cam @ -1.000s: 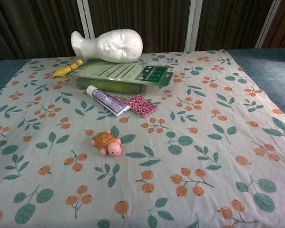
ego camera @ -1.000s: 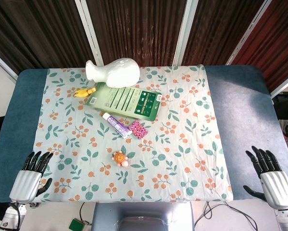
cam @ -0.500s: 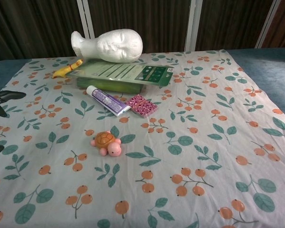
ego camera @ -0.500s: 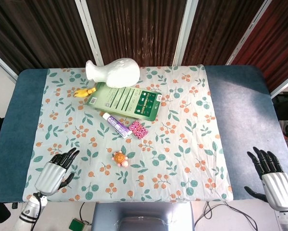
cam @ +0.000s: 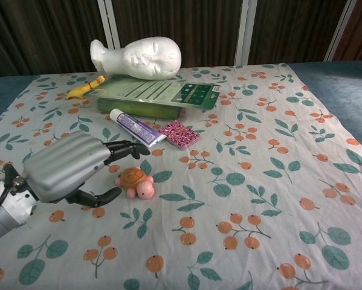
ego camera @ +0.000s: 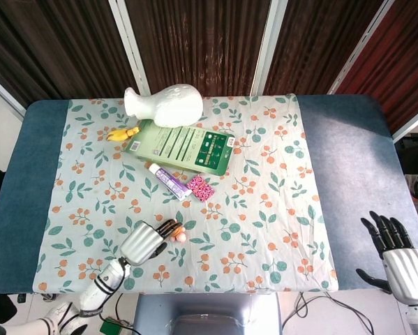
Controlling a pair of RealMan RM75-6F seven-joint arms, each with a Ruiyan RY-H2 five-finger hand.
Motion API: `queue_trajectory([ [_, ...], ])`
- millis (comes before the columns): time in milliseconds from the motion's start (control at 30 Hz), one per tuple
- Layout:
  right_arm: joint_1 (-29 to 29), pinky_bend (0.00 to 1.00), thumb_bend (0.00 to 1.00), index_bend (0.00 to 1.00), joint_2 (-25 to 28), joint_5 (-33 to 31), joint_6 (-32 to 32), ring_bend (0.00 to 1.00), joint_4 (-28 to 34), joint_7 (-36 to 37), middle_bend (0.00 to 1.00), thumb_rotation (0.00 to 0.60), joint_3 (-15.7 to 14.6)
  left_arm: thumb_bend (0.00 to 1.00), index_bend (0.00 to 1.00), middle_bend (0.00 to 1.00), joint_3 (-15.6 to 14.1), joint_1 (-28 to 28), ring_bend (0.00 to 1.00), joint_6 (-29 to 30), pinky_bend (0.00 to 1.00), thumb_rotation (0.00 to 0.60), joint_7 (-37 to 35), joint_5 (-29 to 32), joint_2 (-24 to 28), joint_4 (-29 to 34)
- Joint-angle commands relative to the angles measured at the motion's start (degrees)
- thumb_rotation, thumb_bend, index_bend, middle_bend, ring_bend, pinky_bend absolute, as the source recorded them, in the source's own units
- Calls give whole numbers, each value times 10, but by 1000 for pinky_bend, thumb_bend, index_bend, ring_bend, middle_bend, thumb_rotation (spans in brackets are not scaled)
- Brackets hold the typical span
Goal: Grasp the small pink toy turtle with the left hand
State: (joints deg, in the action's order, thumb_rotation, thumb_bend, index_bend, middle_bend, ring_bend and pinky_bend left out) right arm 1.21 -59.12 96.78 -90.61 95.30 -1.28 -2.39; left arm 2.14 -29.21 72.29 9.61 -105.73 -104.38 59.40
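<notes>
A small pink toy turtle [cam: 135,182] with an orange-brown shell sat on a floral tablecloth [cam: 259,181] near the table's front edge, below a purple-and-white tube [cam: 134,127] and a pink patterned packet [cam: 179,133]. The robot's left hand [cam: 69,166] hovered just beside the turtle, fingers spread and thumb below, holding nothing. The right hand [ego camera: 397,255] sat well apart at the blue table's [ego camera: 348,139] front right corner, fingers apart and empty; a white foam head [cam: 138,57], a green box [cam: 153,96] and a yellow toy [cam: 86,87] lay at the back.
</notes>
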Motion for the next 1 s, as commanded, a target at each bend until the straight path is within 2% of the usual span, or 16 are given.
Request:
queue_trajectory([
  [33, 2, 0, 173, 0, 4, 3, -5, 0, -1, 8, 0, 600, -1, 382, 202, 242, 9, -25, 998, -20, 1000, 600, 42, 9, -31, -29],
  [267, 5, 0, 173, 0, 12, 7, -14, 0, -5, 25, 0, 600, -2, 380, 237, 222, 14, -40, 998, -24, 1000, 600, 87, 26, -65, -82],
  [433, 9, 0, 173, 0, 13, 5, -22, 0, -7, 32, 0, 600, 1, 380, 296, 289, 9, -40, 998, -26, 1000, 600, 88, 43, -76, -97],
  [533, 9, 0, 173, 0, 14, 6, -23, 0, -7, 34, 0, 600, 0, 380, 343, 367, 10, -45, 999, -29, 1000, 600, 81, 53, -81, -104],
  [667, 10, 0, 173, 0, 15, 5, -25, 0, -7, 38, 0, 600, 1, 381, 457, 506, 9, -50, 1000, -22, 1000, 600, 81, 58, -89, -119],
  [800, 11, 0, 173, 0, 16, 6, -26, 0, -8, 40, 0, 600, 1, 425, 718, 776, 11, -52, 1000, 5, 1000, 600, 74, 59, -108, -152],
  [867, 11, 0, 173, 0, 16, 7, -28, 0, -8, 41, 0, 600, 1, 471, 796, 860, 11, -52, 1000, 21, 1000, 600, 68, 59, -118, -173],
  [1000, 12, 0, 173, 0, 16, 7, -30, 0, -9, 42, 0, 600, 2, 522, 837, 915, 4, -53, 1000, 37, 1000, 600, 56, 57, -132, -210],
])
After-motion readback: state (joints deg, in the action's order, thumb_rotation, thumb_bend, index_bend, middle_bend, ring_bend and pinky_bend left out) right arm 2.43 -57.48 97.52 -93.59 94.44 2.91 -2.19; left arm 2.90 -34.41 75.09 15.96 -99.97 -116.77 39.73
